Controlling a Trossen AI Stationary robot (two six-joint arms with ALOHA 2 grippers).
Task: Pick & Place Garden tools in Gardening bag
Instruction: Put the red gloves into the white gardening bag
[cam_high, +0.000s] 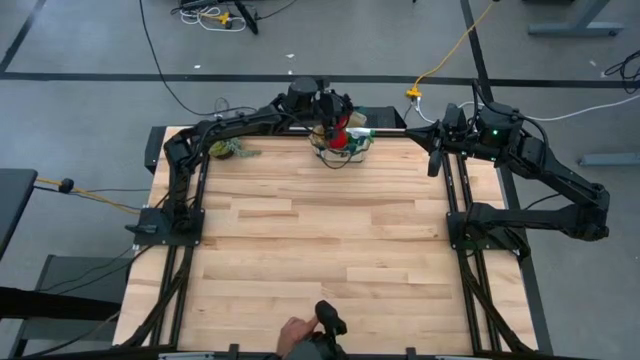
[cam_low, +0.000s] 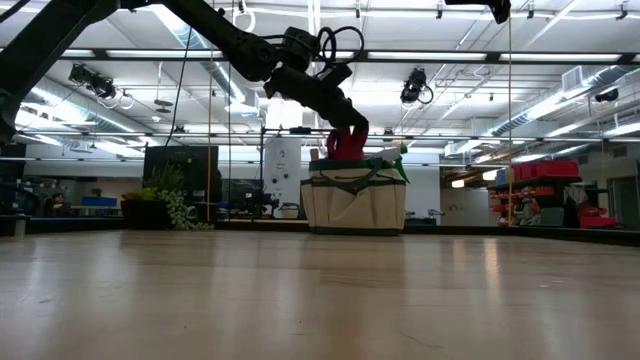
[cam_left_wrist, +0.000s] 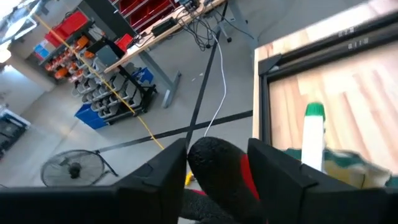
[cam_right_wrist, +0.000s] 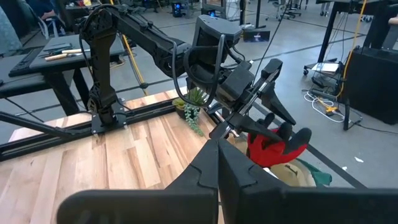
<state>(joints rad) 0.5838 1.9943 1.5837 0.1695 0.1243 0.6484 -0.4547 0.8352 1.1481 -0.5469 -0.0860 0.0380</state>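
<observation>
The beige gardening bag with dark green trim stands at the table's far edge, near the middle. A red-and-black glove sticks up out of its open top, cuff down and fingers up. My left gripper hangs over the bag, open, one finger on either side of the glove. A white item with a green tip also pokes out of the bag. My right gripper is shut on nothing, raised above the table's far right corner. My left gripper comes at the glove slanting down from the table's left side, its spread fingers flanking the glove's upper part. I cannot tell whether they touch it. The glove's lower end sits in the bag.
A small leafy plant stands at the far edge, left of the bag. A person's hand with a dark object shows at the table's near edge. The wooden tabletop stretches bare between the arms' frames.
</observation>
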